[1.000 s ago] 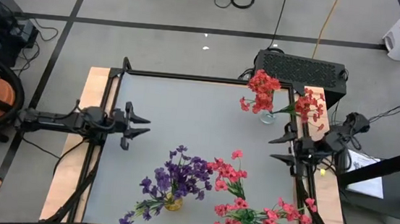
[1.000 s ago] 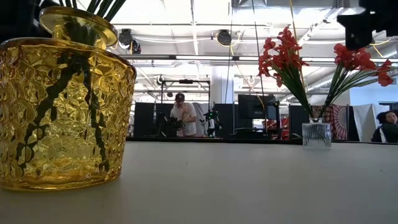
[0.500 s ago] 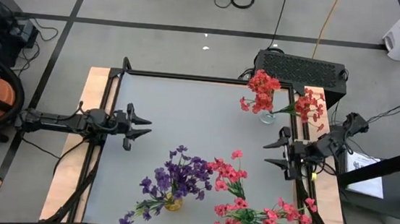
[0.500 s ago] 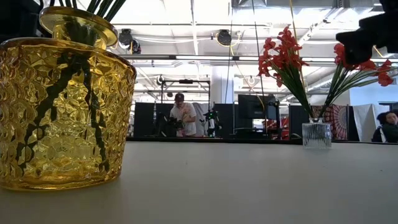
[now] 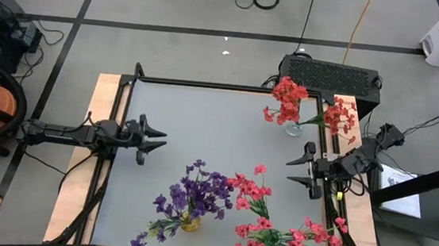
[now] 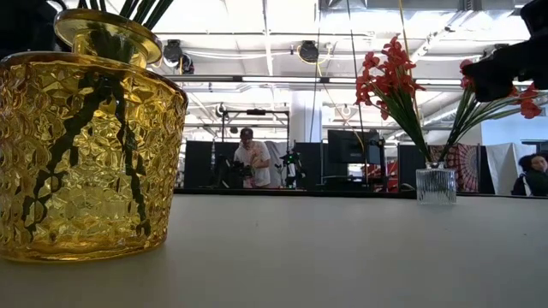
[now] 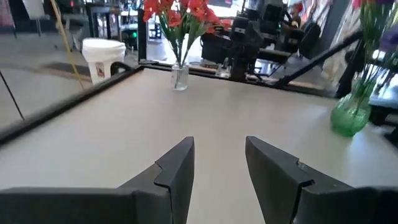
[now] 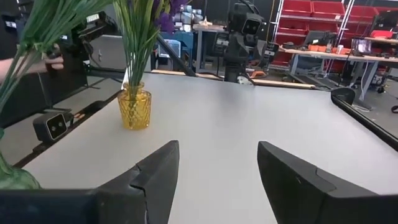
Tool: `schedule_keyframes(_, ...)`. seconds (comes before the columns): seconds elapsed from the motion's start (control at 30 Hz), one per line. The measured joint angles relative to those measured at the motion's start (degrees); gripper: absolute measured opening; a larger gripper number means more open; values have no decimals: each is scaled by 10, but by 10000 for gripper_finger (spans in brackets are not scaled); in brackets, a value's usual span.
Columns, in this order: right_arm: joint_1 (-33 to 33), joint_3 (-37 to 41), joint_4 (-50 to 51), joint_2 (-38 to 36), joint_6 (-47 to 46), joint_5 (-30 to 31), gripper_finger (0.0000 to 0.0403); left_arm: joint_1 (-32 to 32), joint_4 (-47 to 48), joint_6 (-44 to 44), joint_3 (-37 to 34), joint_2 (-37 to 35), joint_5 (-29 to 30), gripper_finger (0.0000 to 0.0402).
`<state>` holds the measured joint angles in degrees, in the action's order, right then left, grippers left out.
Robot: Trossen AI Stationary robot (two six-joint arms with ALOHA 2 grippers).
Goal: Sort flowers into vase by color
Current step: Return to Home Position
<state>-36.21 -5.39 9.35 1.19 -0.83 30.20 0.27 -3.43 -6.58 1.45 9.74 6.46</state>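
Three vases stand upright on the grey table. A clear glass vase [image 5: 293, 130] [image 6: 437, 186] with red flowers [image 5: 288, 99] is at the far right. A yellow glass vase [image 5: 189, 225] [image 6: 86, 145] [image 8: 135, 106] with purple flowers [image 5: 197, 191] is at the near middle. A green vase [image 5: 271, 239] [image 7: 350, 119] with pink flowers [image 5: 250, 191] is at the near right. My left gripper [image 5: 154, 142] [image 7: 217, 168] is open over the table's left part. My right gripper [image 5: 292, 170] [image 8: 217, 174] is open at the right, between the red and pink bunches, touching nothing.
A black frame [image 5: 207, 85] borders the table, with wooden strips at the sides. A black box [image 5: 331, 73] sits beyond the far right corner. Bare grey surface [image 5: 211, 130] lies between the two grippers. A person [image 6: 251, 158] stands in the room behind.
My right gripper has moved down and a little toward the table's left and near edge, staying open. The vases and flowers have kept their places.
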Motion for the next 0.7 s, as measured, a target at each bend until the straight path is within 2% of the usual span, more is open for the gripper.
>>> schedule_keyframes(0.17, 0, 0, 4, 0, 3, -1, 210, 0, -6, -84, 0, 0, 0, 152)
schedule_keyframes(0.7, 0, 0, 4, 0, 0, -2, 210, 0, -4, -79, 0, 0, 0, 152)
